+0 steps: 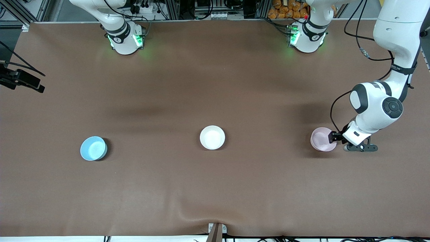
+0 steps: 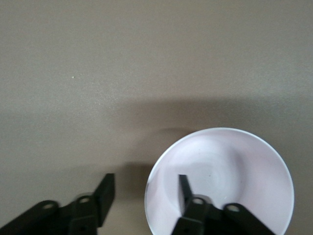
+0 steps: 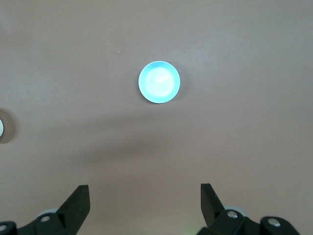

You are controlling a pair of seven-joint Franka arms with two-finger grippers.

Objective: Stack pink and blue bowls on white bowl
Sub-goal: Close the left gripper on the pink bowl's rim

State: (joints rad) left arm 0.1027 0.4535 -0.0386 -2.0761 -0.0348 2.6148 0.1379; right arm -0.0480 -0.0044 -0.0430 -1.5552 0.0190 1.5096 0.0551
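Observation:
The pale pink bowl (image 1: 321,138) sits upright on the brown table toward the left arm's end. My left gripper (image 1: 334,137) is open and low at its rim. In the left wrist view, the left gripper (image 2: 145,180) straddles the rim of the pink bowl (image 2: 230,166), one finger inside and one outside. The white bowl (image 1: 212,137) stands mid-table. The blue bowl (image 1: 93,148) stands toward the right arm's end. My right gripper (image 3: 144,191) is open and empty, high over the table, at the left edge of the front view. Its view shows the blue bowl (image 3: 159,82) and the white bowl's edge (image 3: 1,129).
The two arm bases (image 1: 125,39) (image 1: 306,37) stand along the table's back edge. My black right gripper with its cables (image 1: 20,80) juts in at the right arm's end. A small bracket (image 1: 215,232) sits at the front edge by a wrinkle in the brown cover.

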